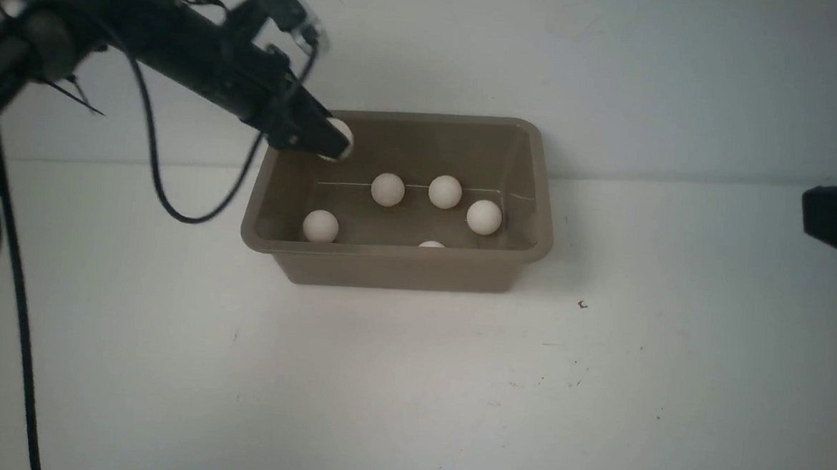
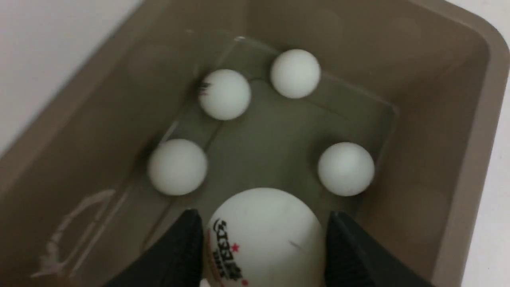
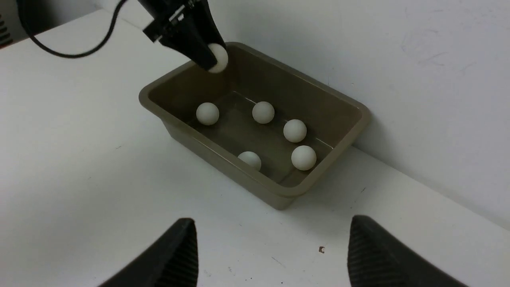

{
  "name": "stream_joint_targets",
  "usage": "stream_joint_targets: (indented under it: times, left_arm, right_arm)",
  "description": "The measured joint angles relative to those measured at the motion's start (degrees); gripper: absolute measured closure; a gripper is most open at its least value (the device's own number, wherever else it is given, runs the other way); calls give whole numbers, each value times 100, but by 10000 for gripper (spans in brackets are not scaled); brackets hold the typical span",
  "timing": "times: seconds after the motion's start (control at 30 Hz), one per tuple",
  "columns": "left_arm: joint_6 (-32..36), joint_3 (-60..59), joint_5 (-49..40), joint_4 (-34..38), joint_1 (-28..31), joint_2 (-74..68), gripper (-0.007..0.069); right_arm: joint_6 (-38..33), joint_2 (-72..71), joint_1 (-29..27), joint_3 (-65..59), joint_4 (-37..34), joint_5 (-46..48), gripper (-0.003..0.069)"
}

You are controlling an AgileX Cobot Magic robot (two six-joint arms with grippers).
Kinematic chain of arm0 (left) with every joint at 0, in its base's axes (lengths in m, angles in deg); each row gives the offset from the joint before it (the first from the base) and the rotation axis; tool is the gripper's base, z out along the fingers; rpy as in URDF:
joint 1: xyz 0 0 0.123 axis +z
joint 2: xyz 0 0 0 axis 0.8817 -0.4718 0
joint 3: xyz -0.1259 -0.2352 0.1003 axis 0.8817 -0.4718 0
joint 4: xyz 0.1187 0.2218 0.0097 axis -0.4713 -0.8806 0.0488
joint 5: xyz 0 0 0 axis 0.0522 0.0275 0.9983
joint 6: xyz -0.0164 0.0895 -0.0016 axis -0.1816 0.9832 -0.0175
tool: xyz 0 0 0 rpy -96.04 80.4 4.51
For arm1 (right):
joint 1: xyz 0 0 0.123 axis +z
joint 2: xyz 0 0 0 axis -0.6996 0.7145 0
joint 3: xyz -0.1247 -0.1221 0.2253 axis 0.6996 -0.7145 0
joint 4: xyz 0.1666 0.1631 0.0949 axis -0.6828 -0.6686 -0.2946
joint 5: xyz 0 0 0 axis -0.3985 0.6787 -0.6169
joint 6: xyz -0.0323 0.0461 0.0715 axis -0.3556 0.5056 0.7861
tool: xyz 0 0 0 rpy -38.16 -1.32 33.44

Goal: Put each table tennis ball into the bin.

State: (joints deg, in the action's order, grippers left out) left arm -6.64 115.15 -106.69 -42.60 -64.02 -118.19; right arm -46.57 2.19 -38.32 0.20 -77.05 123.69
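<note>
Printed ball (image 2: 263,235) clamped between left gripper (image 1: 333,147) jaws, held above bin (image 1: 395,266) left-rear corner. Right gripper (image 3: 273,222) jaws spread wide, empty.

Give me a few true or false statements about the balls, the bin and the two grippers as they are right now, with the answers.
1. Five balls lie in the bin. True.
2. The left gripper is empty. False: it is shut on a sixth ball above the bin.
3. The right gripper is open and empty. True.
4. The sixth ball is plain white. False: it carries a dark printed logo with a red star.
</note>
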Motion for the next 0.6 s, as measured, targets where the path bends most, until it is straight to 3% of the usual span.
stream_joint_targets:
  times: [0.13, 0.23, 0.37, 0.6]
  left_arm:
    - [153, 0, 0, -337, -178, -159, 278]
    - [164, 0, 12, -360, -249, -222, 199]
    - [-488, 81, 118, -421, -184, -82, 105]
    - [-1019, 339, 54, -1291, 505, 454, 125]
  right_arm:
    - [0, 0, 0, 0, -23, 0, 197]
    - [0, 0, 0, 0, -54, 5, 197]
    - [0, 0, 0, 0, -66, 5, 197]
    - [0, 0, 0, 0, -79, 11, 197]
